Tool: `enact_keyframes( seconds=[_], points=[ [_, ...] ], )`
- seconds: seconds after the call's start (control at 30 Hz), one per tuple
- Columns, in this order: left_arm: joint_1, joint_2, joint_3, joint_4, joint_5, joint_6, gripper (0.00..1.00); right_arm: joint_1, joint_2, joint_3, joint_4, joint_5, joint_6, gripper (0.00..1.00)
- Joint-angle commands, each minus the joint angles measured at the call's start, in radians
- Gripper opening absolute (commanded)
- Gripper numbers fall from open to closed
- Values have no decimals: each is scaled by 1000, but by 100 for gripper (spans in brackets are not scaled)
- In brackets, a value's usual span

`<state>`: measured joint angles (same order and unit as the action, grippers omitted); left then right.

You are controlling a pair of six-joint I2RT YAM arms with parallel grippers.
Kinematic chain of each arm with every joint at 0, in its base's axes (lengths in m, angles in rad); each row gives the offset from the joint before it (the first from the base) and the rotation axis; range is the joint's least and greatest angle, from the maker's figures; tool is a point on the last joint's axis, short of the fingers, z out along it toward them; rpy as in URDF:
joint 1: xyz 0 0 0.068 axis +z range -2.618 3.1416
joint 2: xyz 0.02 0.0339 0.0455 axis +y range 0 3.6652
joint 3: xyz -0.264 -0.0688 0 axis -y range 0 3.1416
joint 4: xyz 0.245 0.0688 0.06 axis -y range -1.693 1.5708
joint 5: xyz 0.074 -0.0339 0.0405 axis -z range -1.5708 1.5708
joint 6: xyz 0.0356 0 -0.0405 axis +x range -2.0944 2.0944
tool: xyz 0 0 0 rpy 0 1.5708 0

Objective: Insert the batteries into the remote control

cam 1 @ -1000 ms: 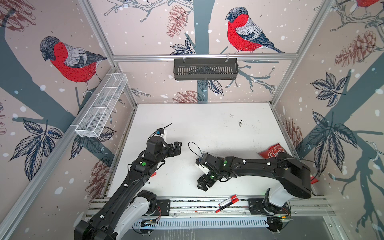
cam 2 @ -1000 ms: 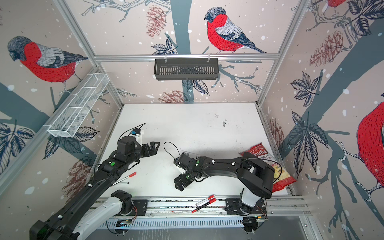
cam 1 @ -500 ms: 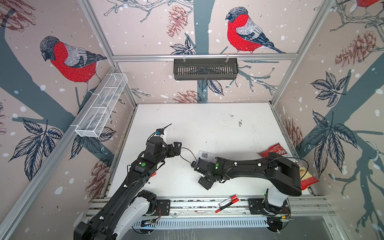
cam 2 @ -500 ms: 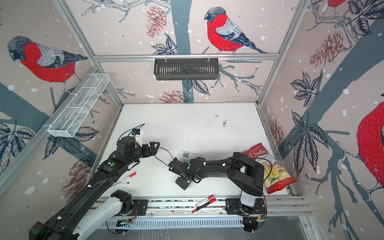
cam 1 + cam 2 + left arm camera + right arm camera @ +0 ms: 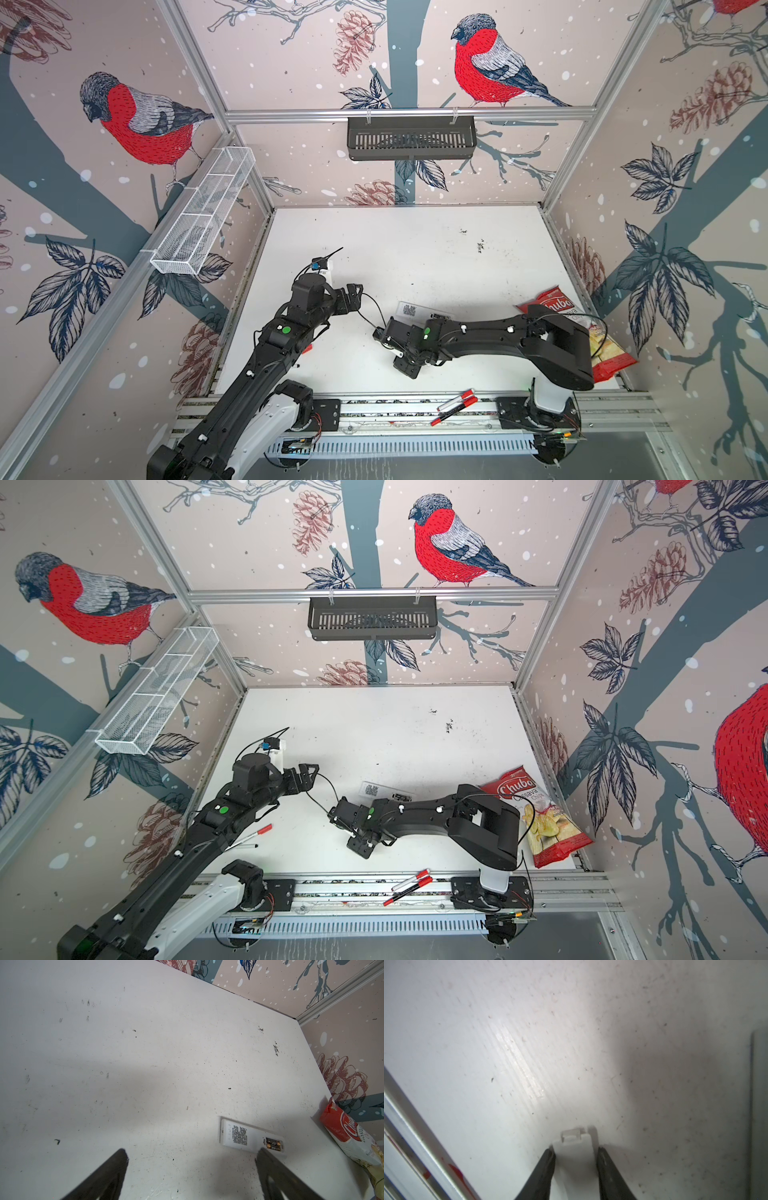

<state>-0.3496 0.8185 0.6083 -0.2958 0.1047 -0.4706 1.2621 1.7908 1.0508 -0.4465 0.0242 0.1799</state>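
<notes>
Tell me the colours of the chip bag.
The chip bag is red and white, yellow chips pictured; clearest in a top view.

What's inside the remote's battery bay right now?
Two batteries lie side by side in the remote control's open bay; its cover is off, gripped by the right end effector. The batteries hide the bay floor; polarity marks are too small to tell.

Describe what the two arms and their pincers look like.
The left arm and right arm are both black with boxy links, a white base segment and a green dot on a forearm link. Thin black cables loop off each, and small white fasteners dot the links. The left pincer and right pincer have slim, dark, tapering fingers.
</notes>
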Motion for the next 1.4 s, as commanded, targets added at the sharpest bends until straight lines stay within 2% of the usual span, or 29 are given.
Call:
enact_keyframes(
  seconds=[0.0, 0.2, 0.33, 0.4, 0.57, 0.77, 0.9, 1.1, 1.27, 1.37],
  points=[
    [0, -3, -4, 20, 0, 4, 97, 1, 10, 5, -26, -5, -20, 32],
    [1, -6, -4, 21, 0, 4, 97, -12, 1, 1, -3, 1, -28, 25],
    [1, -1, -7, 27, 13, 8, 97, -34, -66, -26, 35, 4, -50, 24],
    [0, 2, -23, 63, 55, 24, 97, -53, -114, -40, 40, 10, -78, 24],
    [0, 43, -65, 141, 157, 14, 97, -157, -243, -78, 29, 2, -182, 24],
    [1, 71, -82, 185, 189, 7, 97, -317, -345, -98, 40, -39, -328, 24],
    [1, 80, -79, 191, 194, 8, 97, -384, -341, -102, 46, -56, -398, 24],
    [-8, 123, -105, 258, 234, -17, 97, -459, -326, -162, 151, -76, -456, 24],
    [-49, 156, -124, 283, 231, -36, 97, -553, -269, -125, 155, 12, -407, 23],
    [-117, 166, -162, 341, 227, -88, 97, -601, -232, -111, 159, 46, -382, 23]
  ],
)
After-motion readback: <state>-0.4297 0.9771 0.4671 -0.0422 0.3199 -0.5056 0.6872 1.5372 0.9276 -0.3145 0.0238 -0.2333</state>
